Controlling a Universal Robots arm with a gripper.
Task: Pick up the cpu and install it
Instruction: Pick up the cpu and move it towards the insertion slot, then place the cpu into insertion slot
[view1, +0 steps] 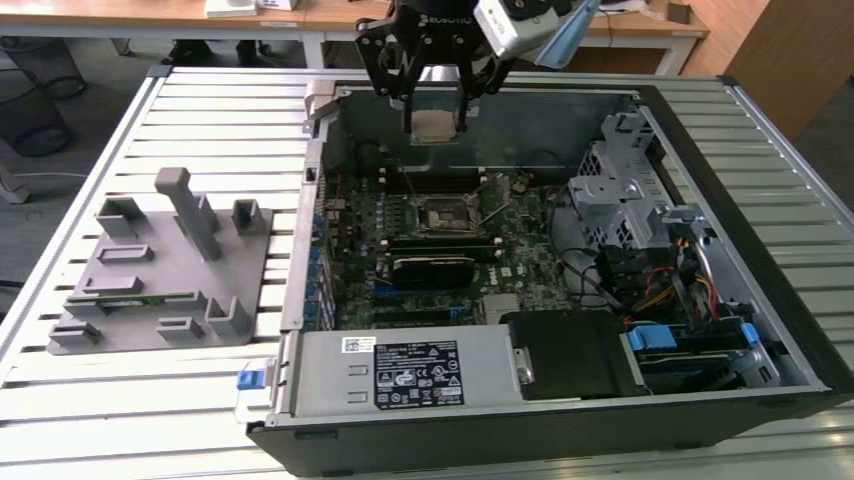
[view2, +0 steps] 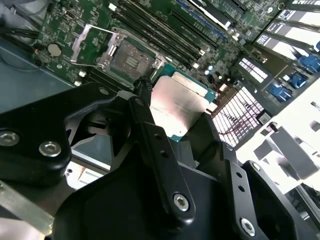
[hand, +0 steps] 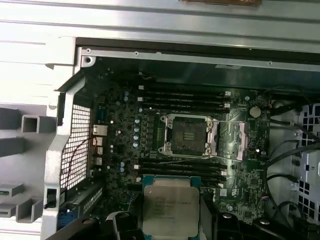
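My tool (view1: 438, 112) was clamped on the cpu (hand: 171, 205) by its edges, chip flat, hanging over the mobo (hand: 120, 150) and short of the open socket (hand: 189, 135). Carry step, I judged. Seating would need the cpu squared to the socket and level.

1. A robotics lab, by the look of my bench: a slatted aluminium table (view1: 200, 110).
2. An opened computer tower (view1: 534, 440) lies on it, my claw (view1: 437, 122) hanging above the tower's far wall.
3. A grey parts fixture (view1: 160, 270) stands by the table's edge at the exterior view's left.
4. Past the far edge: wooden office desks (view1: 147, 18) and a wire waste bin (view1: 30, 105).
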